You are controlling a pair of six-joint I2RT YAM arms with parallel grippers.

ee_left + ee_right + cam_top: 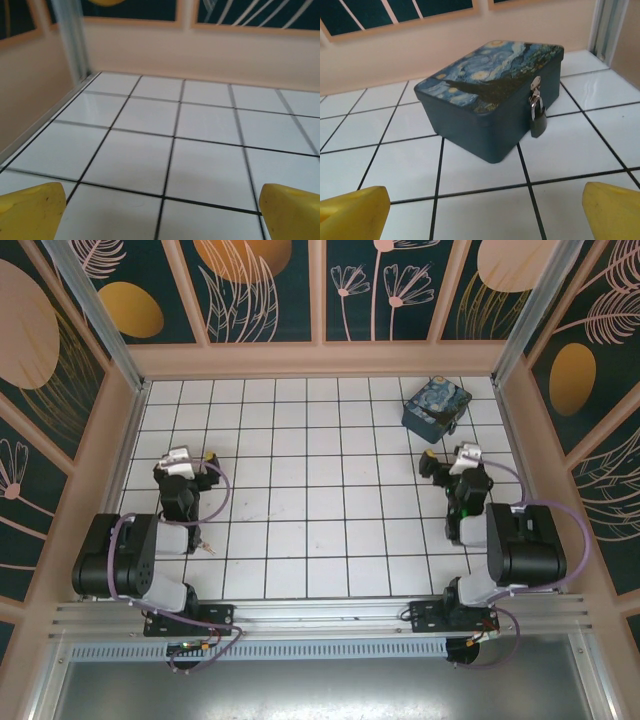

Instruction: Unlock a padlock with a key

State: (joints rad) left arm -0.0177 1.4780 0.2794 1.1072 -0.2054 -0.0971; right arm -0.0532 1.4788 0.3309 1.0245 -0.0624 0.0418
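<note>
The padlock (538, 120), dark-bodied with a silvery shackle, hangs shut from the hasp on the front of a blue swirl-print box (490, 95). My right gripper (482, 215) is open just in front of the box, its yellow fingertips (355, 212) wide apart over bare tile. In the top view the right gripper (452, 458) sits just below the box (436, 407). My left gripper (188, 462) is at the far left of the floor, open over empty tiles (160, 215). A tiny metallic piece that looks like the key (207, 548) lies by the left arm's lower link.
The white tiled floor (320, 490) is bounded by peach walls (320, 360) on three sides. A metal post (90, 310) stands in the back left corner, another in the back right corner (545, 310). The box is near the back right corner.
</note>
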